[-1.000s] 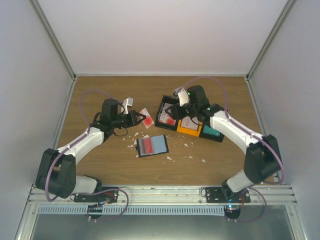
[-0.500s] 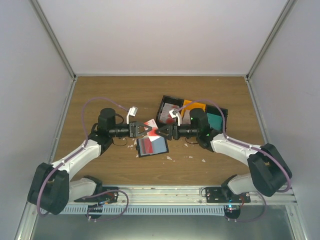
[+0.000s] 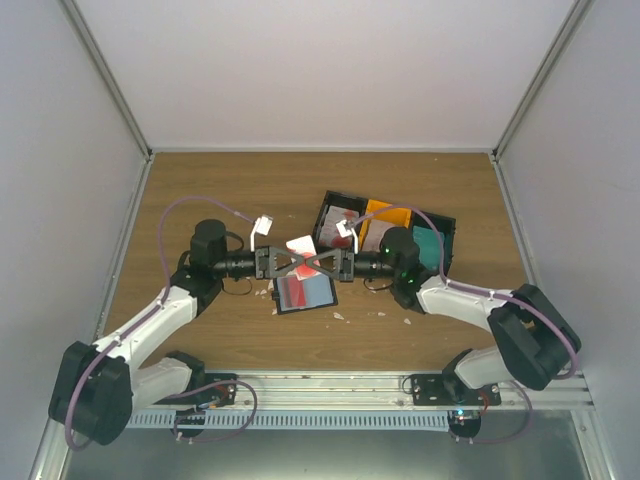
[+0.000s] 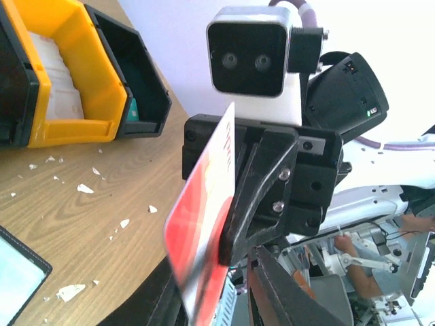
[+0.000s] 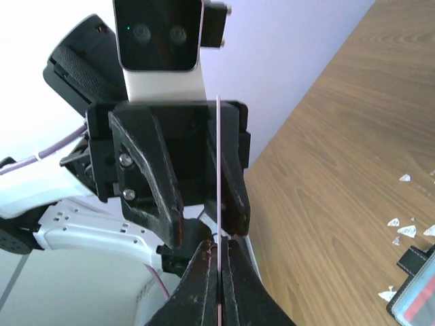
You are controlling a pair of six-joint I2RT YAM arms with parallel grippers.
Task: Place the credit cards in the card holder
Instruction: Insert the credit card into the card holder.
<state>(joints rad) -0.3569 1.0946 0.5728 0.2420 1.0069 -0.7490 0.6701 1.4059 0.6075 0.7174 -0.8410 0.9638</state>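
The red-and-white credit card [image 4: 204, 224] hangs in the air well above the open card holder [image 3: 306, 291], which lies mid-table [image 3: 200, 190]. A second ago the left gripper [image 5: 204, 227] carried it alone, farther left. The right gripper [image 5: 219, 255] has since swung in and clamped its jaws on the card's edge. The left's jaws have parted and stand loosely around it. I judge this a handover, nearly complete.

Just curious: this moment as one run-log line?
phase: handover | left gripper: open | right gripper: shut on credit card | card holder: open on table
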